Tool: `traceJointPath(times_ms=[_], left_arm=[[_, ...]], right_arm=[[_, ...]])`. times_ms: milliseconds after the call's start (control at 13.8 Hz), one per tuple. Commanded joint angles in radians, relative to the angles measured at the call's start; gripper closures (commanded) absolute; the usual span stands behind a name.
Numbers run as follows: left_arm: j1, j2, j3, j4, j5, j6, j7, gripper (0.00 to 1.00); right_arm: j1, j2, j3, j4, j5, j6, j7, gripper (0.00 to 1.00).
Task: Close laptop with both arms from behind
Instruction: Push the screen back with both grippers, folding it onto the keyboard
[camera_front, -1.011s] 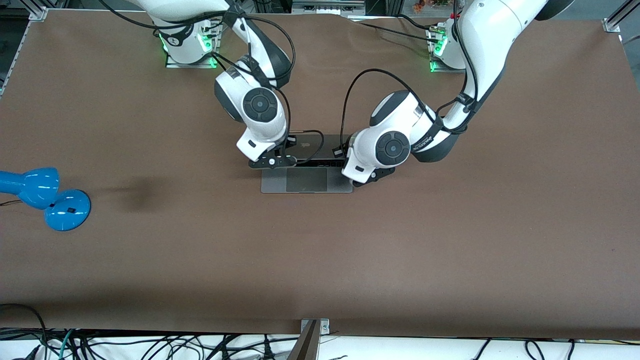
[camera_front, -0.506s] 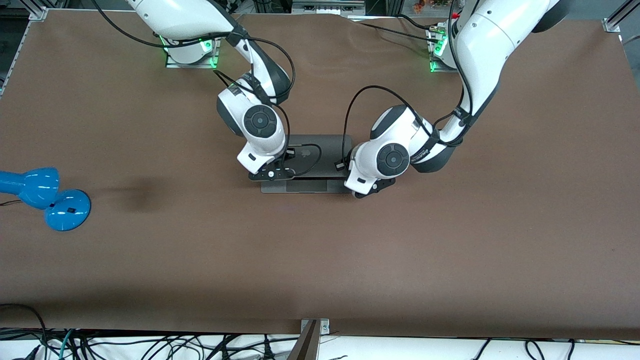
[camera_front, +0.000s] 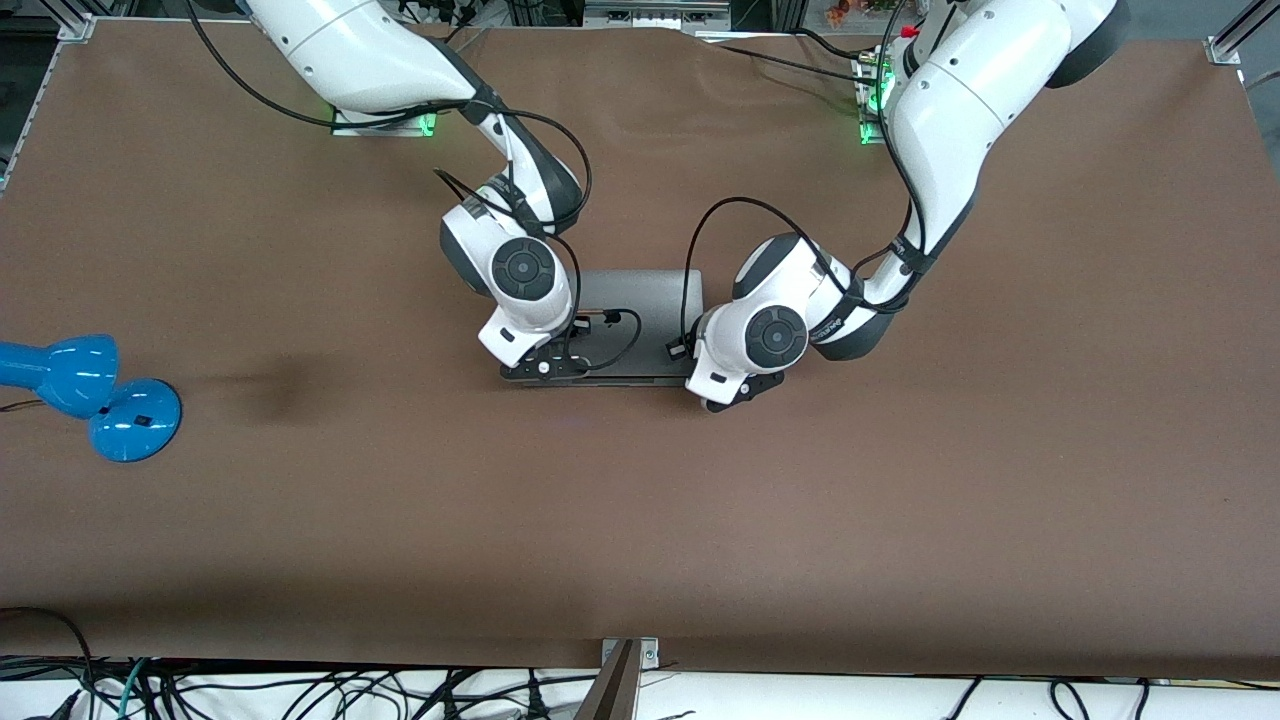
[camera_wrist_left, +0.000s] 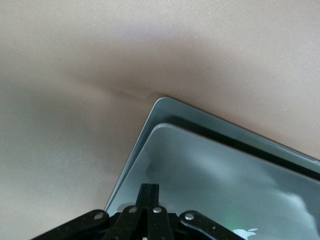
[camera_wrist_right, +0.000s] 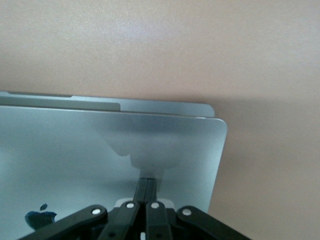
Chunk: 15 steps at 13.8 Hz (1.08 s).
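Laptop (camera_front: 640, 300) sits mid-table on the brown table (camera_front: 900, 520), lid nearly shut: only a thin strip of the base shows past the lid edge in both wrist views. Right gripper (camera_front: 545, 368) presses on the lid at the corner toward the right arm's end, fingers clenched together (camera_wrist_right: 146, 192). Left gripper (camera_front: 735, 392) is at the lid corner toward the left arm's end, fingers also clenched (camera_wrist_left: 148, 197). Blue lamp (camera_front: 85, 392) at 9 o'clock from the laptop, well apart.
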<state>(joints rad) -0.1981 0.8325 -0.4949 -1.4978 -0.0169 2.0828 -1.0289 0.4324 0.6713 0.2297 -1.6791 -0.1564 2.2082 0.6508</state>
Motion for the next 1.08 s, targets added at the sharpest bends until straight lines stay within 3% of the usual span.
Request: traceJointPath(times_ms=[0, 650, 722, 794, 867, 1011], left_arm=[[-0.033, 0.040, 0.024, 0.056, 0.031, -0.004, 0.003, 1.00], [-0.064, 0.069, 0.059, 0.060, 0.032, 0.046, 0.003, 1.00], [-0.064, 0.069, 0.059, 0.060, 0.032, 0.046, 0.003, 0.96], [-0.063, 0.068, 0.059, 0.060, 0.032, 0.046, -0.008, 0.41], [-0.061, 0.065, 0.059, 0.060, 0.035, 0.046, 0.003, 0.00], [-0.058, 0.057, 0.059, 0.060, 0.037, 0.046, 0.003, 0.00]], right_arm=[[-0.001, 0.062, -0.004, 0.042, -0.032, 0.030, -0.003, 1.00], [-0.004, 0.090, -0.007, 0.067, -0.049, 0.074, -0.008, 1.00], [-0.006, 0.084, -0.007, 0.081, -0.043, 0.067, -0.008, 0.83], [-0.009, 0.080, -0.007, 0.087, -0.043, 0.061, 0.007, 0.01], [-0.011, 0.056, -0.012, 0.084, -0.044, 0.056, 0.010, 0.00], [-0.020, 0.010, -0.023, 0.085, -0.038, -0.005, -0.002, 0.00]])
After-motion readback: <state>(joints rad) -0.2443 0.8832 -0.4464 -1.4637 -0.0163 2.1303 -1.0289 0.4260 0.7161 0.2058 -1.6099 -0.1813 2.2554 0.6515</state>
